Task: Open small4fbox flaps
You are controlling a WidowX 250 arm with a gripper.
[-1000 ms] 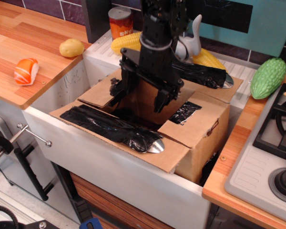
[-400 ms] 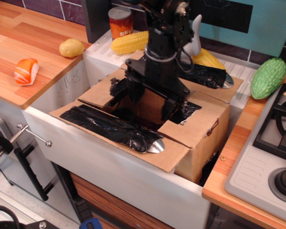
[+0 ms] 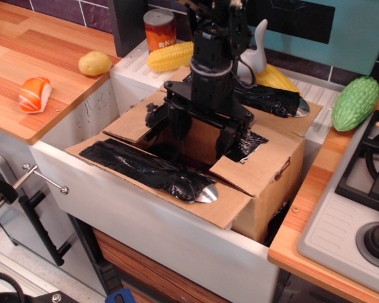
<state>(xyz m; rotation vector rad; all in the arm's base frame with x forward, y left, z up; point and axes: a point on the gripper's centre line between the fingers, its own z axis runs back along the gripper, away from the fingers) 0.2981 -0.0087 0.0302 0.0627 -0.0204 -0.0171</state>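
Observation:
The brown cardboard small4fbox (image 3: 268, 196) sits in the white sink well. Its near long flap (image 3: 158, 170) lies folded outward, with black tape and a silver end. The far long flap (image 3: 275, 101) also lies outward behind the arm. A short left flap (image 3: 131, 126) lies flat. The short right flap (image 3: 256, 161) with a black tape patch lies over the top right. My black gripper (image 3: 203, 129) points down into the box opening, its two fingers spread wide and holding nothing. The right finger (image 3: 230, 136) is close to the right flap's inner edge.
A yellow corn (image 3: 167, 55), a can (image 3: 159, 28) and a white faucet (image 3: 256, 53) stand behind the box. A potato (image 3: 95, 63) and a salmon sushi (image 3: 35, 95) lie on the left wooden counter. A green bitter melon (image 3: 355, 101) and stove (image 3: 372, 177) are at the right.
The gripper has shifted slightly right and tilted, its right finger now nearer the right flap's edge. The flaps have barely moved.

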